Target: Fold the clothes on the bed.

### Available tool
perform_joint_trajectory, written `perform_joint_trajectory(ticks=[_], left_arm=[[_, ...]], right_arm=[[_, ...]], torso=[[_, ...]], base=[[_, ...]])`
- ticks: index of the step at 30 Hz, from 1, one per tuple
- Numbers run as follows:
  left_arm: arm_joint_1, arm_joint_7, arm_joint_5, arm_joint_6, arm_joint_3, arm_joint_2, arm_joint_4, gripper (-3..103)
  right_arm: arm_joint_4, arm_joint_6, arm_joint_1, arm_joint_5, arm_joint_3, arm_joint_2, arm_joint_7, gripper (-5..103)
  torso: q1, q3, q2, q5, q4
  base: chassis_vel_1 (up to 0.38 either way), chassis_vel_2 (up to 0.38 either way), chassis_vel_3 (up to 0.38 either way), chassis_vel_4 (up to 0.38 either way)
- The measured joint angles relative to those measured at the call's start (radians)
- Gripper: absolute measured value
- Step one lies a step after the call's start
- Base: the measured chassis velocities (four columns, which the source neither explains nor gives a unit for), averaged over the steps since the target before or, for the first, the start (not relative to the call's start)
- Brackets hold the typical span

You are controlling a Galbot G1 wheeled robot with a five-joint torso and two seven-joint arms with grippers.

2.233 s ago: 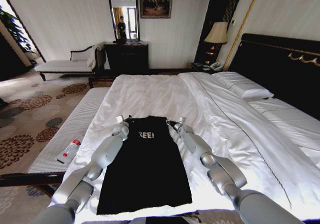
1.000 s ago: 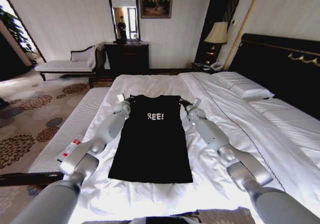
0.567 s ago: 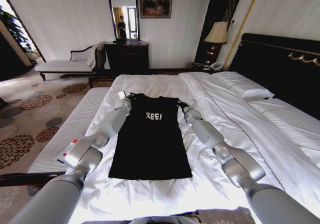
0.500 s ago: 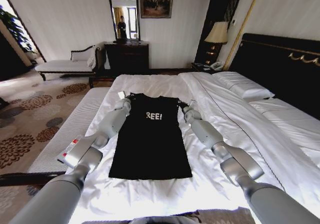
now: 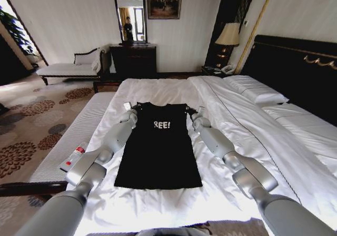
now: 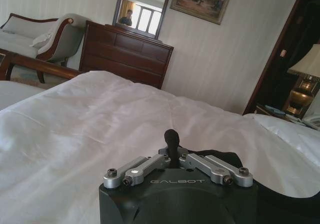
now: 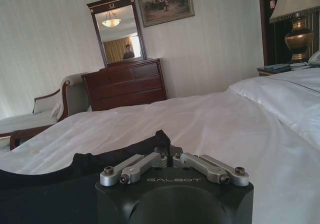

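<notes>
left gripper point(image 5: 132, 109) pinches the black T-shirt point(image 5: 160, 149) at its left shoulder | right gripper point(image 5: 192, 112) pinches the right shoulder | change: the shirt has been pulled up the bed point(image 5: 274, 157), away from the foot edge, and now has its top edge held above the bed, its lower part lying on it | meaning: likely ready for a fold | shirt sits mid-bed, stretching toward the near edge from both grippers

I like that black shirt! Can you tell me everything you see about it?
The shirt is black soft cloth with white letters reading "REE!" on the chest. Its lower part lies on the white bed and its top is held up, sides tucked in, a long narrow shape. The left pincer and right pincer sit at its two top corners.
</notes>
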Motion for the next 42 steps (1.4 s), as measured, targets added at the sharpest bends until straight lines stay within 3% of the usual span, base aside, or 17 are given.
perform_joint_trajectory(ticks=[11,16,30,42], left_arm=[[0.139,-0.068,-0.027,-0.005,-0.024,0.094,-0.261,2],[0.261,-0.095,-0.041,-0.020,-0.036,0.160,-0.396,2],[0.461,-0.123,-0.032,-0.052,-0.078,0.245,-0.649,2],[0.617,-0.128,-0.006,-0.058,-0.136,0.290,-0.787,2]], right_arm=[[0.191,0.023,-0.158,-0.023,0.021,-0.097,0.053,0],[0.319,0.028,-0.245,-0.044,0.032,-0.154,0.097,0],[0.511,0.041,-0.384,-0.111,0.075,-0.181,0.147,0],[0.660,0.040,-0.561,-0.184,0.130,-0.230,0.166,0]], torso=[[0.000,0.000,0.000,0.0003,-0.0002],[0.000,0.000,0.000,-0.0002,0.0002],[0.000,0.000,0.000,0.0000,0.0001],[0.000,0.000,0.000,0.0002,-0.0001]], base=[[0.000,0.000,0.000,0.000],[0.000,0.000,0.000,0.000],[0.000,0.000,0.000,0.000],[0.000,0.000,0.000,0.000]])
